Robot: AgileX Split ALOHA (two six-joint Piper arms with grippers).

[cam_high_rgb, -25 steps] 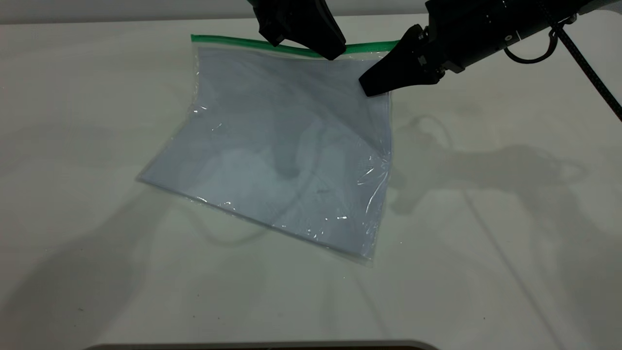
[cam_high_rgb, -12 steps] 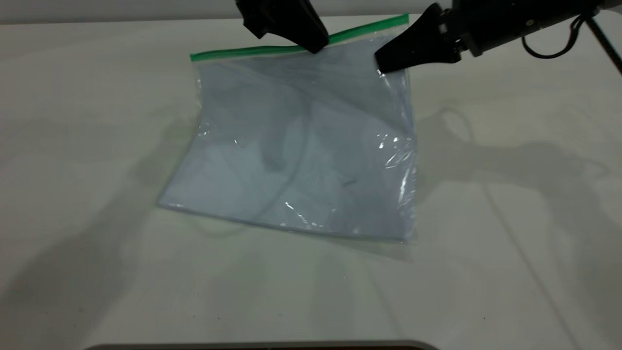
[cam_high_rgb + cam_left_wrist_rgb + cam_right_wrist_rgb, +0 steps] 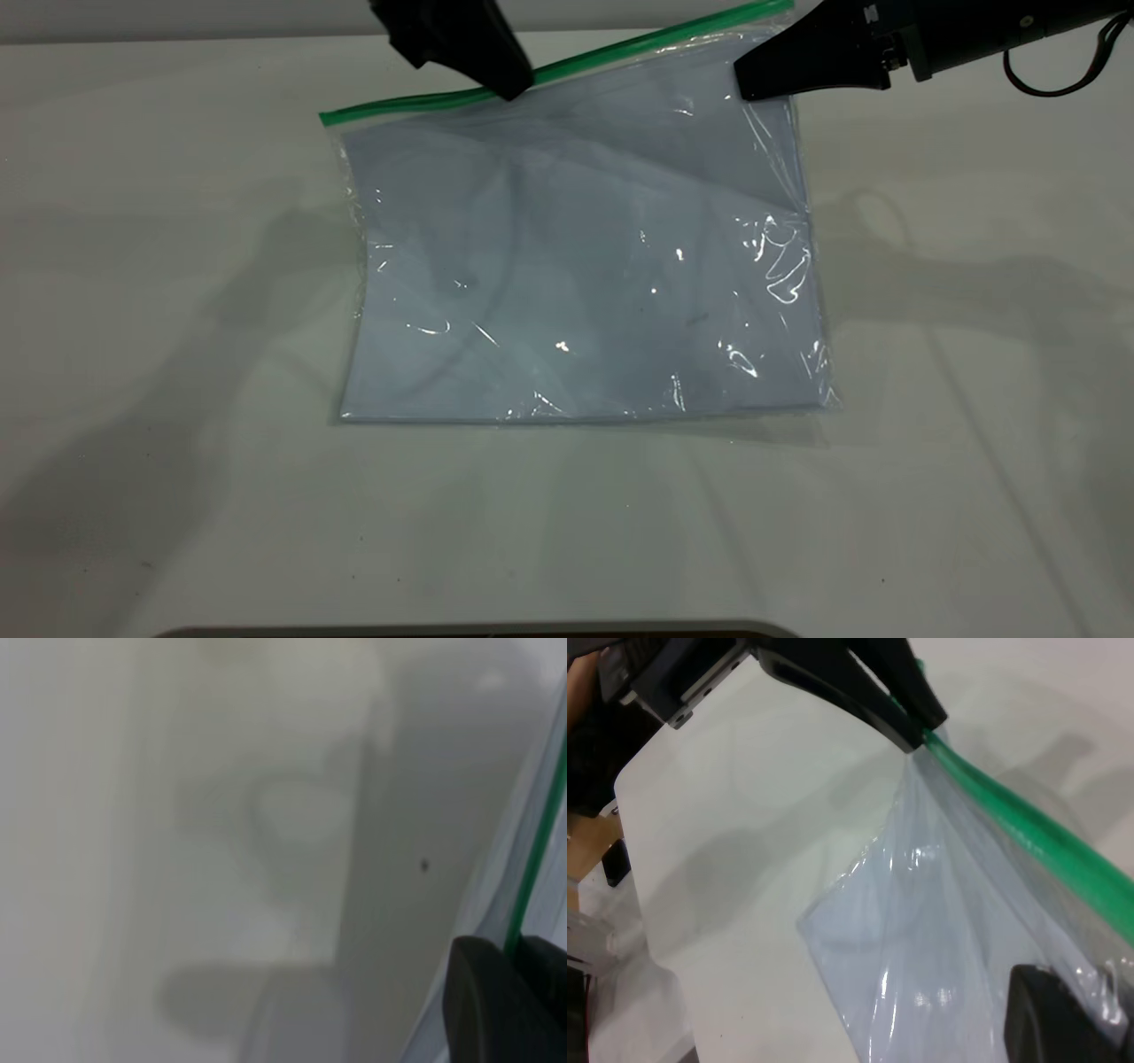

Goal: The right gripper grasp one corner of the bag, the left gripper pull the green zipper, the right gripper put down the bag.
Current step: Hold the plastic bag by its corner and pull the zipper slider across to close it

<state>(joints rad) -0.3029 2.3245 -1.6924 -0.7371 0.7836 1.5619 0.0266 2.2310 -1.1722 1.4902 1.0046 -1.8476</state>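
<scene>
Exterior view: over the last second the bag [image 3: 576,266] has swung round and lifted at its upper-right corner, so its lower edge now runs level below the middle of the frame where it slanted before. The green zipper [image 3: 620,55] has tilted with it, climbing from centre-left to the top right. The left gripper [image 3: 507,81] has slid leftward along that strip from near the middle of it, which suggests the pull is under way with a good stretch still ahead of it at the left. Its jaws are closed on the zipper. The right gripper [image 3: 753,81] sits at the top right, closed on the bag's corner and holding it above the table [image 3: 930,443]. The bag itself is clear and crinkled, with glints down its right side and pale grey-blue sheets showing through; its lower part rests on the table.

Left wrist view: at the lower right of the frame the dark jaws pinch the thin green strip, which runs up toward the upper right.

Right wrist view: the left gripper [image 3: 921,731] clamps the green strip at upper centre, the film draping down below it.
</scene>
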